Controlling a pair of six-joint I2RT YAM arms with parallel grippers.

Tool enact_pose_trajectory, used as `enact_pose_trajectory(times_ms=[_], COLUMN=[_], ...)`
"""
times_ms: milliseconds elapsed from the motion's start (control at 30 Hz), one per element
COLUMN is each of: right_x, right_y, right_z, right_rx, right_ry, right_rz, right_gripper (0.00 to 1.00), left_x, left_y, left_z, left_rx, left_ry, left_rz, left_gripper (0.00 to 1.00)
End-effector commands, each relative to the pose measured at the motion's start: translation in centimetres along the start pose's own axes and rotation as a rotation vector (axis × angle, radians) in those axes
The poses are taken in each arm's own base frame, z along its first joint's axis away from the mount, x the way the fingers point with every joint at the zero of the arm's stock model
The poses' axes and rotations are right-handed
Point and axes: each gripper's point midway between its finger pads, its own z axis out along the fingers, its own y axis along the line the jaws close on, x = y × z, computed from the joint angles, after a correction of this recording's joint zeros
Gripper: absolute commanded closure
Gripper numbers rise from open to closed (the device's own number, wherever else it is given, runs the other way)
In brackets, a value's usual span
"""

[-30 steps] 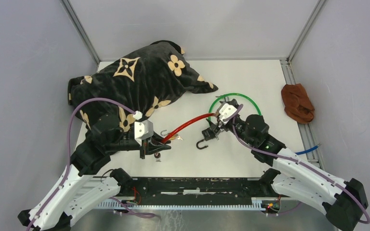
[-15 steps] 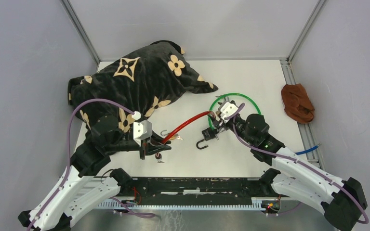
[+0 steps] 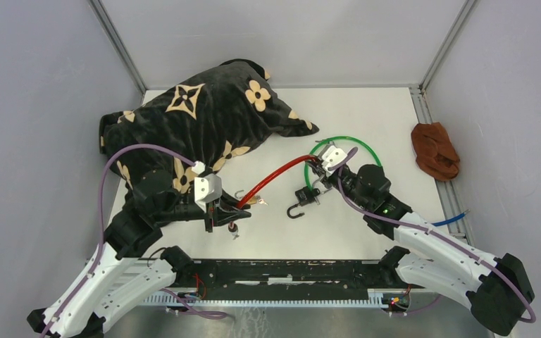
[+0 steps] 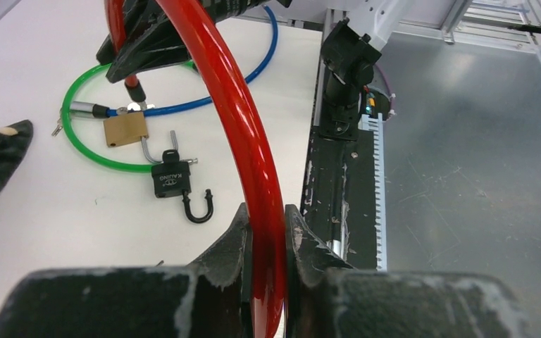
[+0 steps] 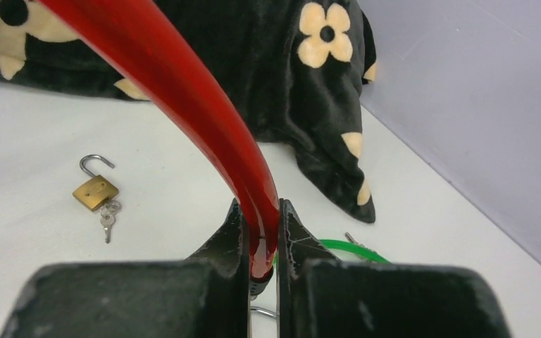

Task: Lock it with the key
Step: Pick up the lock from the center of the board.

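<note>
From above there are two arms, the left arm [image 3: 113, 274] and the right arm [image 3: 444, 253]. There is one red cable [image 3: 271, 177], one green cable [image 3: 356, 143] in a ring, one blue cable [image 3: 451, 220], one black lock [image 3: 304, 197] and one big black blanket [image 3: 197, 116] with flowers. The left jaws are clenched on the near end of the red cable. The right jaws are clenched on its far end, so it arches between them. A small gold lock [image 3: 241, 195] and its key [image 3: 262, 203] lie just beside the left jaws, tiny and hard to make out. A brown cloth [image 3: 434, 151] sits past the right edge of the surface [image 3: 366, 105]. The blanket fills the far left; the far right is bare white.

In the left wrist view, two fingers [image 4: 229, 246] press the red cable [image 4: 253, 176] from both sides. There are two locks: the black lock [image 4: 171, 179] with its hook open, and a second gold lock [image 4: 125, 129] by the green cable [image 4: 77, 144] and the blue cable [image 4: 264, 49]. The right jaws are cut off at the top. The surface ends just right of the red cable.

In the right wrist view, two fingers [image 5: 225, 243] squeeze the red cable [image 5: 204, 120] and hide its tip. The small gold lock [image 5: 95, 191] lies open on bare white, and the key [image 5: 107, 218] touches it. Both are near the blanket [image 5: 268, 84]. Only a bit of the green cable [image 5: 349, 250] shows.
</note>
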Motion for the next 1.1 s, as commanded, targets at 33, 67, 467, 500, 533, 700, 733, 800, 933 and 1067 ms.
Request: enact_pose_trajectory(times_ms=[33,67,467,500,533,700,733,800,933,1067], right_x=[-4.7,-5.3,-9.8,-10.1,-10.2,-11.3,-11.8,-12.5,-13.0,-14.7], right_y=[-1.5,-1.4,-2.0,-2.1,-2.1,-2.8,-3.0,-3.3,-2.9,-2.9], right_z=[0.1,0.1,0.1,0.1,0.2,0.8,0.9,1.2,1.7,2.0], right_rx=[0.029,0.015,-0.04,-0.043,-0.049,-0.042,-0.041,-0.039,-0.069,-0.094], right_ry=[-0.105,-0.107,-0.089,-0.09,-0.082,-0.061,-0.063,-0.072,-0.06,-0.09], right_rz=[0.113,0.126,0.148,0.146,0.141,0.123,0.121,0.119,0.139,0.152], right_gripper=[1.0,1.0,1.0,1.0,1.0,1.0,1.0,1.0,1.0,1.0], left_x=[0.3,1.5,9.9,10.4,10.7,11.0,10.9,10.6,10.3,10.3], left_y=[2.8,3.9,7.5,7.4,7.4,7.8,8.0,7.9,7.2,7.1], left_z=[0.0,0.0,0.8,1.0,1.3,2.0,2.1,2.3,2.5,2.5], left_rx=[-0.165,-0.224,-0.374,-0.367,-0.359,-0.381,-0.39,-0.384,-0.352,-0.338], left_ry=[-0.044,-0.029,0.026,0.023,0.015,-0.095,-0.119,-0.147,-0.197,-0.222], left_rz=[-0.013,-0.025,0.027,0.008,-0.004,-0.051,-0.067,-0.079,-0.145,-0.175], left_gripper=[0.82,0.79,0.44,0.41,0.39,0.3,0.27,0.2,0.0,0.02])
